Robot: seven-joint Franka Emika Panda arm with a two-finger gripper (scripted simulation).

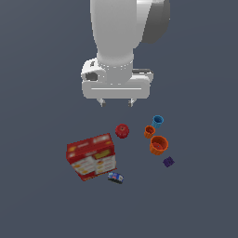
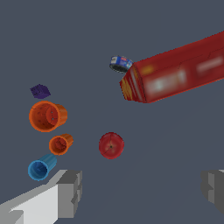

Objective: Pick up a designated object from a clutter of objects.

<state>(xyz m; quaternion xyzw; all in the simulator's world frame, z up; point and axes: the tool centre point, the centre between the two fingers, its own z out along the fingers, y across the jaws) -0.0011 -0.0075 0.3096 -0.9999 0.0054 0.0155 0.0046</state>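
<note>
The smaller orange ribbed cup (image 1: 148,131) stands upright between the blue cup (image 1: 158,122) and the larger orange cup (image 1: 158,145). In the wrist view the smaller orange cup (image 2: 60,144) lies between the blue cup (image 2: 41,168) and the larger orange cup (image 2: 47,116). My gripper (image 1: 116,102) hangs open and empty high above the floor, above the red fruit (image 1: 122,131) and toward the exterior view's left of the cups. Its fingertips (image 2: 70,192) show wide apart in the wrist view.
A red-and-white printed box (image 1: 91,156) lies toward the exterior view's left, with a small blue tin (image 1: 115,177) by its near corner. A tiny purple block (image 1: 168,161) sits beside the larger orange cup. The floor is dark grey.
</note>
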